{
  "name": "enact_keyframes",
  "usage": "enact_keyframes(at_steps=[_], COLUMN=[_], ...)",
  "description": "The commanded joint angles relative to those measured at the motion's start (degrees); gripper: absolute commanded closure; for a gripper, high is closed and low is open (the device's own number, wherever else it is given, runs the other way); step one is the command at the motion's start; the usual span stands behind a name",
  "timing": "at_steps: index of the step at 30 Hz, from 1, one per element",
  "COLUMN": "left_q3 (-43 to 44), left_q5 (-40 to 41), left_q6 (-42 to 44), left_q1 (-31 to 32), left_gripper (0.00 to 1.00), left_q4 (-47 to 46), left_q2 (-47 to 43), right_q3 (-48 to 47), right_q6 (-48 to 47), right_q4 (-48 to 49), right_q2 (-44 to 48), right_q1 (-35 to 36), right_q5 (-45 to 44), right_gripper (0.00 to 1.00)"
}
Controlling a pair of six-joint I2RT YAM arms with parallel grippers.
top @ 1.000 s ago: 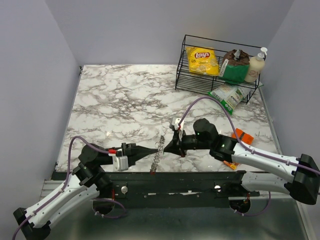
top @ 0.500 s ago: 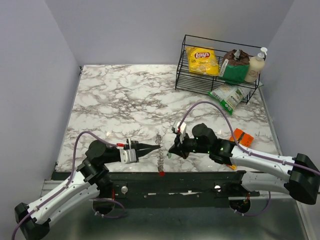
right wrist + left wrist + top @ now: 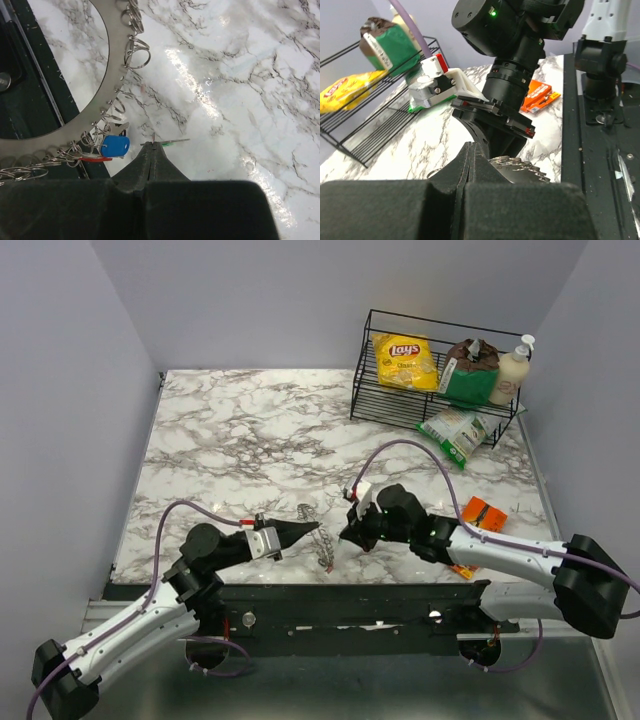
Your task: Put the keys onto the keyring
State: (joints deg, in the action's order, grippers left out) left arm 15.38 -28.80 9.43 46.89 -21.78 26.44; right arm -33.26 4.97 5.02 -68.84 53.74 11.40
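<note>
The keyring, a flat grey toothed ring strung with small wire loops, hangs off the table near the front edge. My left gripper is shut on its rim; in the left wrist view the keyring shows just behind the closed fingertips. A blue key and a red key dangle from its loops. My right gripper is shut on the pale green key, seen edge-on, a short way right of the ring. From above, the right gripper faces the keyring.
A black wire basket at the back right holds a yellow chip bag, a green bag and a bottle. A green pouch leans at its front. An orange packet lies by my right arm. A small wire loop hangs above the marble.
The left arm has swung its wrist rightward and lowered the keyring, which now looks shorter with the red key dangling below. The right wrist has shifted slightly left, staying close to the ring.
</note>
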Motion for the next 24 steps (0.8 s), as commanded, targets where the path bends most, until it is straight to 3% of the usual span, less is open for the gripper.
enact_keyframes(at_steps=[1,14,24], left_q3=[-0.87,-6.06,-3.69], left_q5=[5.94,15.88,20.01], left_q6=[-1.17,-3.63,-2.23], left_q1=[0.04,0.13,-0.93], left_gripper=[1.00,1.00,1.00], left_q4=[-4.59,-9.50,-15.31], left_q2=[-0.07,3.88,20.64], right_q3=[0.12,0.12,0.47], right_q6=[1.18,4.69,7.59], right_q4=[2.45,0.79,0.17], right_q2=[-2.17,-4.81,-5.34], right_q1=[-2.22,-7.85,-10.67], right_q5=[-1.20,-2.08,-3.93], right_gripper=[0.99,0.99,0.99])
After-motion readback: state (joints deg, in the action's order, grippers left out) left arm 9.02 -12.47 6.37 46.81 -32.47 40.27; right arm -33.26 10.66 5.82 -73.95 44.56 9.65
